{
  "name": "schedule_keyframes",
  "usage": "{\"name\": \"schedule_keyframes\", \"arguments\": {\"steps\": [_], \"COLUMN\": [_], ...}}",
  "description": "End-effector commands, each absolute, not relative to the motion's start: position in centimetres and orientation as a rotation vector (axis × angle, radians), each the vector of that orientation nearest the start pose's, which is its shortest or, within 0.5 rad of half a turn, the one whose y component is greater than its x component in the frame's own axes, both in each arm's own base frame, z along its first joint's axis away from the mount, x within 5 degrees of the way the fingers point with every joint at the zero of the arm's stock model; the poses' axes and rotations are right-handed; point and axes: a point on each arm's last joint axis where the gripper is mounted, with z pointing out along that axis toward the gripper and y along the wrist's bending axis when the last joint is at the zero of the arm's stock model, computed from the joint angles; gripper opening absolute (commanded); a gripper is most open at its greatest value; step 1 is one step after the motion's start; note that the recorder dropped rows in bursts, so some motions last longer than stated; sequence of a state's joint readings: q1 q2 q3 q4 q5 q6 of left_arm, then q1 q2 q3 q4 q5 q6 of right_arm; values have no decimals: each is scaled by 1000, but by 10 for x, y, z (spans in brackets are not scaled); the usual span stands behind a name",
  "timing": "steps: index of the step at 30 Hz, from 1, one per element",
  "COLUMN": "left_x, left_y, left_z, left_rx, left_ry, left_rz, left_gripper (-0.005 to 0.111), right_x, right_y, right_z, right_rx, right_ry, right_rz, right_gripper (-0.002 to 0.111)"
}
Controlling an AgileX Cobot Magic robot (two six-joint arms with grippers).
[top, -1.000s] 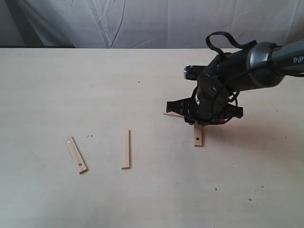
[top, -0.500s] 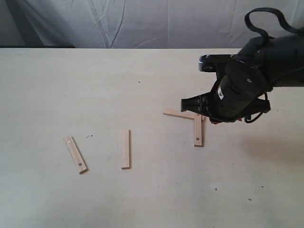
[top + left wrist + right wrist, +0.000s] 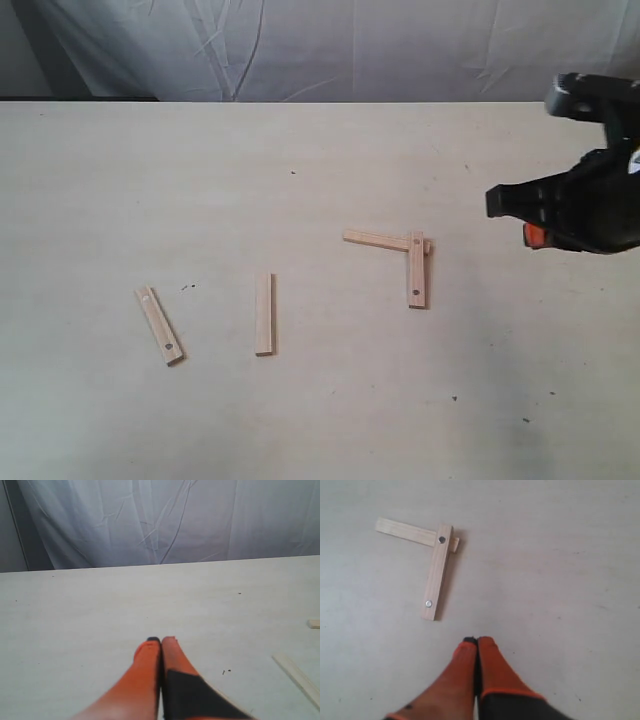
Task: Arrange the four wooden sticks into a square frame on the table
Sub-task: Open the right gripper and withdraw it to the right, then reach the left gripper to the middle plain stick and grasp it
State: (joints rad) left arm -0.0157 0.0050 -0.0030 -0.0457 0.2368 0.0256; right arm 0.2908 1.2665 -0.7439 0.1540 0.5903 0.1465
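Both of my grippers are pressed shut, orange fingers tip to tip with nothing between them. My left gripper (image 3: 161,641) hangs over bare table (image 3: 320,420). My right gripper (image 3: 477,641) hangs near the L-shaped pair (image 3: 410,245) but apart from it, just past the free end of the pair's dotted stick (image 3: 436,572).

That dotted stick lies on top of one end of the plain stick (image 3: 405,531), meeting it at roughly a right angle. One dark dot sits at the overlap and another near the free end. The plain stick's tip pokes out slightly beyond the crossing.

On the far side of the L from my right gripper, well apart from the L, a third stick (image 3: 264,314) lies alone, roughly parallel to the dotted one. Farther still from the L lies the fourth stick (image 3: 160,325), tilted, with a dot near one end. None of these four touches either gripper.
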Motion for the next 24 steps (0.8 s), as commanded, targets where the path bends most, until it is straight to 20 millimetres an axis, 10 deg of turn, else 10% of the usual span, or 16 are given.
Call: {"name": "schedule_keyframes", "arguments": {"steps": [1, 24], "left_x": [55, 53], "left_y": [-2, -1], "left_z": [192, 229], "left_rx": [12, 20], "left_ry": [1721, 1309], "left_rz": [-37, -13], "left_gripper": [0, 0], "right_x": [203, 184], "right_y": [62, 69], "right_z": [250, 269], "right_rx": [-79, -256], "right_ry": [2583, 2480], "right_rz": [324, 451], "right_gripper": [-1, -1]}}
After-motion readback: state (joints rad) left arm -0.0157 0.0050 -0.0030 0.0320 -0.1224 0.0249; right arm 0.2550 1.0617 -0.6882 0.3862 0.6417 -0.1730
